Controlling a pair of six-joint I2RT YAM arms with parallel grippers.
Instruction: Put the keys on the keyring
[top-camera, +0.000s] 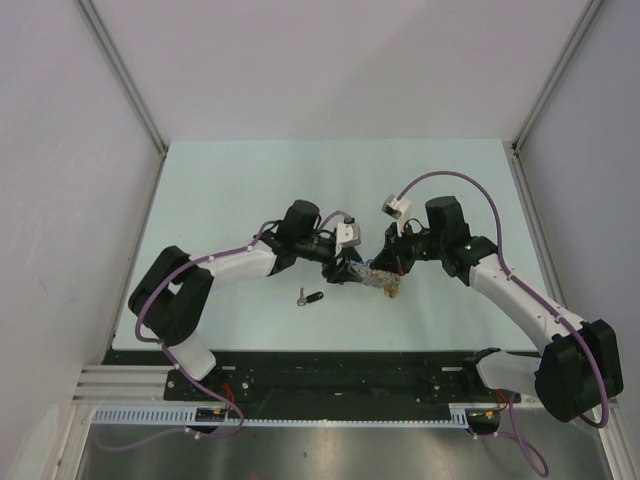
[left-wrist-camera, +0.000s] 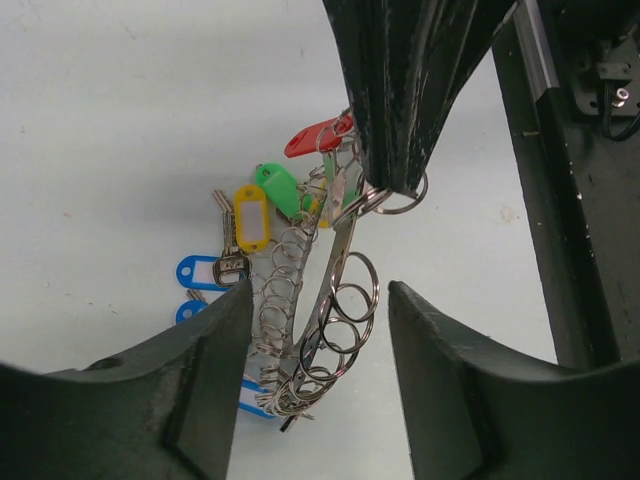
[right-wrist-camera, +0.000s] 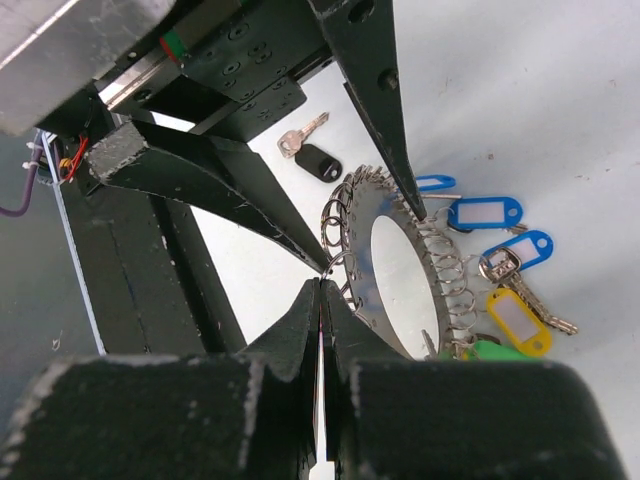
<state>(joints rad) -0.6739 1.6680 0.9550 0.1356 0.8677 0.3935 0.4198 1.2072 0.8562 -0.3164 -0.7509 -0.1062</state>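
The keyring (top-camera: 380, 278) is a flat silver band (right-wrist-camera: 357, 245) fringed with small split rings, held up on edge above mid-table. Keys with blue (right-wrist-camera: 485, 213), yellow (right-wrist-camera: 517, 320), green (left-wrist-camera: 280, 188) and red (left-wrist-camera: 318, 135) tags hang from its far side. My right gripper (right-wrist-camera: 322, 285) is shut on a small ring at the band's rim. My left gripper (left-wrist-camera: 320, 292) is open, and its two fingers straddle the lower part of the band (left-wrist-camera: 338, 255). A loose key with a black head (top-camera: 312, 297) lies flat on the table left of the grippers, and it also shows in the right wrist view (right-wrist-camera: 318, 162).
The pale table (top-camera: 250, 190) is enclosed by white walls with metal corner posts (top-camera: 120, 80). Along its near edge runs the black base rail (top-camera: 340, 370) carrying both arms. The two arms meet tip to tip over the keyring.
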